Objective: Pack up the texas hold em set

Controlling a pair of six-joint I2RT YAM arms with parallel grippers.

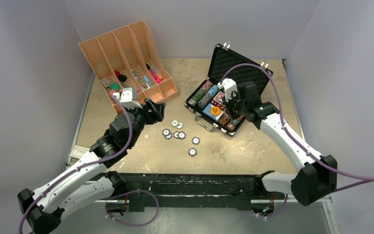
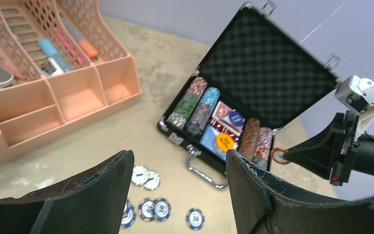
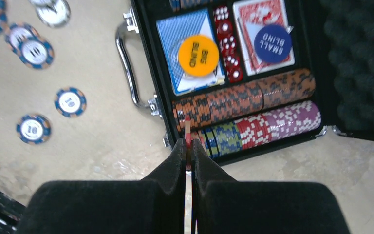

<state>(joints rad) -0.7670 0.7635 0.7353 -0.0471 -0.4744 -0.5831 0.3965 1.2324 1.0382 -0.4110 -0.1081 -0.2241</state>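
Observation:
The black case [image 1: 241,71] lies open at the right, foam lid up and silver handle [image 3: 126,68] facing the table's middle. In it are rows of striped chips [image 3: 253,92], two card decks, red dice [image 3: 226,39], a yellow button [image 3: 198,55] and a blue button [image 3: 272,44]. My right gripper [image 3: 188,146] is shut on a red chip [image 3: 188,129] held on edge over the front row's near end. Several blue and white chips [image 1: 180,134] lie loose on the table left of the case. My left gripper [image 2: 179,161] hangs open and empty above them.
An orange slotted organiser [image 1: 126,58] with small items stands at the back left, just behind the left arm. A white card [image 1: 80,151] lies at the table's left edge. Grey walls close in the table on three sides.

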